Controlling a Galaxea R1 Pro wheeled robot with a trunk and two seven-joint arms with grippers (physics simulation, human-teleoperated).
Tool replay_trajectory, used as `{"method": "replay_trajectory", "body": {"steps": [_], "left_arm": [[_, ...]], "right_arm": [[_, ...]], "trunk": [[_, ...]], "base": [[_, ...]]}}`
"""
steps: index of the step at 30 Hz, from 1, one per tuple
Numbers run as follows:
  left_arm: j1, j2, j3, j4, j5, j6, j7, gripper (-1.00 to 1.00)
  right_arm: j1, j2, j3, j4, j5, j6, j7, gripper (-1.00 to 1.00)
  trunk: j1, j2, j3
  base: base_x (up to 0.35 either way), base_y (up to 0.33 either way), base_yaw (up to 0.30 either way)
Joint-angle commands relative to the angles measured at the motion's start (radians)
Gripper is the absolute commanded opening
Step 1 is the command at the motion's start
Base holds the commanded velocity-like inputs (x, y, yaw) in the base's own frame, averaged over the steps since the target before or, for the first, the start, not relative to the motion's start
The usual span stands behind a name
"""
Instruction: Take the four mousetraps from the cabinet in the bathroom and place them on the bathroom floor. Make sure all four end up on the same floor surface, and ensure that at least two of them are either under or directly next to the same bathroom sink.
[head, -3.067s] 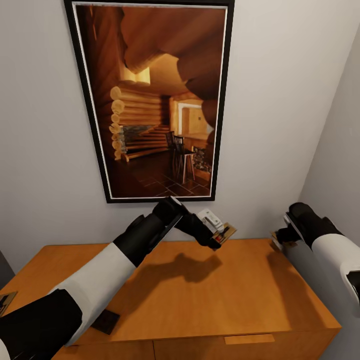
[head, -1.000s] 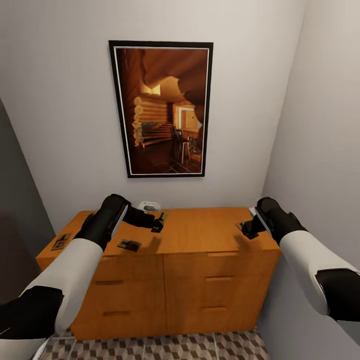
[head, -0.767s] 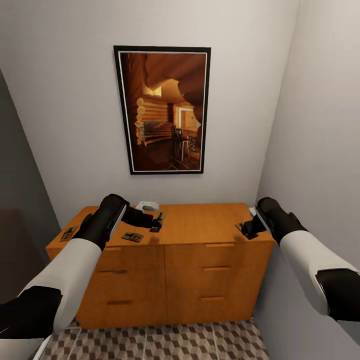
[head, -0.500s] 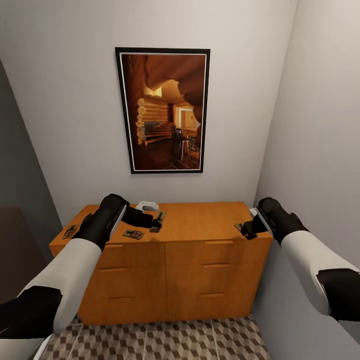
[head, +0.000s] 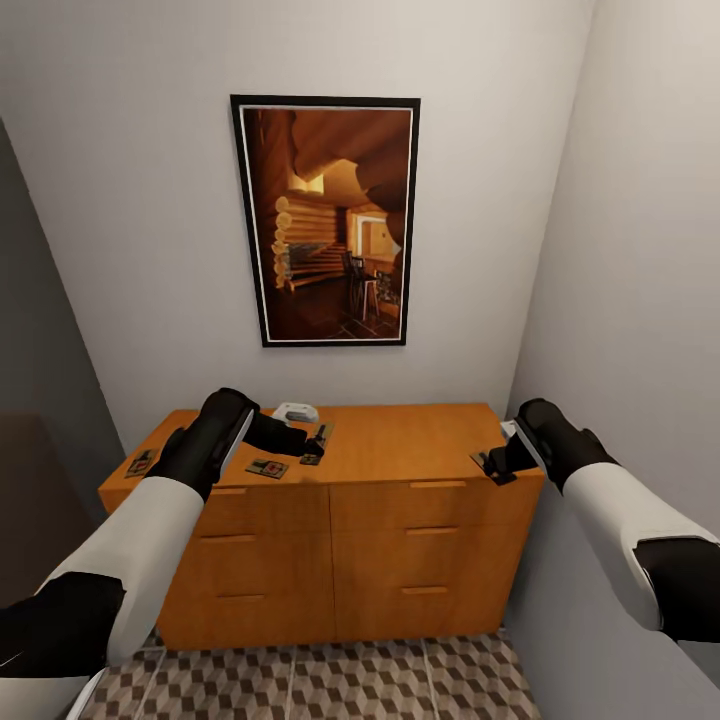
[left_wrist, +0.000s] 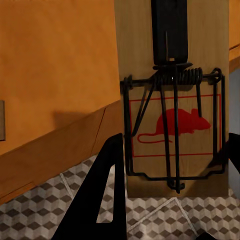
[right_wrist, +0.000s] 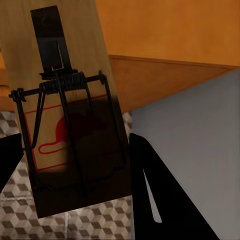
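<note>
Four mousetraps in view, two held and two lying loose; noted here from the largest thing down. Grey walls (head: 130, 200) close the alcove on the far side and the right; a dark-framed picture (head: 326, 220) of a log cabin hangs on the far wall above the cabinet. Bathroom floor (head: 330, 680), cube-patterned tile, shows as a strip along the near edge, in front of the cabinet. Cabinet (head: 330, 540), orange-brown with plain drawer fronts, stands against the far wall; its flat top carries the loose traps. Left arm reaches over the cabinet's left half; right arm reaches to its right front corner. Left gripper (head: 314, 446) is pinching one mousetrap (left_wrist: 175, 100) by the end of its board; in the left wrist view the board hangs between the two dark fingers (left_wrist: 102, 195), spring wire and red mouse mark facing the camera, cabinet edge and tile behind it. Right gripper (head: 492, 463) is clamped on a second mousetrap (right_wrist: 70, 110); half of its board is in shadow, red mark partly visible. Third mousetrap (head: 267, 468) lies flat on the cabinet top, just near of the left gripper; fourth mousetrap (head: 140, 462) lies flat near the top's left edge.
</note>
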Motion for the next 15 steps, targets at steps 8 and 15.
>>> {"method": "replay_trajectory", "body": {"steps": [8, 15], "left_arm": [[-0.001, 0.0, 0.0, -0.001, -0.012, 0.002, -0.008, -1.0], [-0.001, -0.001, 0.003, 0.003, 0.001, -0.001, -0.013, -1.0]], "right_arm": [[-0.001, -0.001, 0.006, 0.023, 0.008, 0.004, 0.004, -1.0], [-0.001, -0.001, 0.006, 0.044, 0.009, 0.004, 0.003, -1.0]], "trunk": [[0.0, -0.001, -0.001], [0.0, -0.001, -0.001]], "base": [[0.0, 0.0, 0.0], [0.0, 0.0, 0.0]]}}
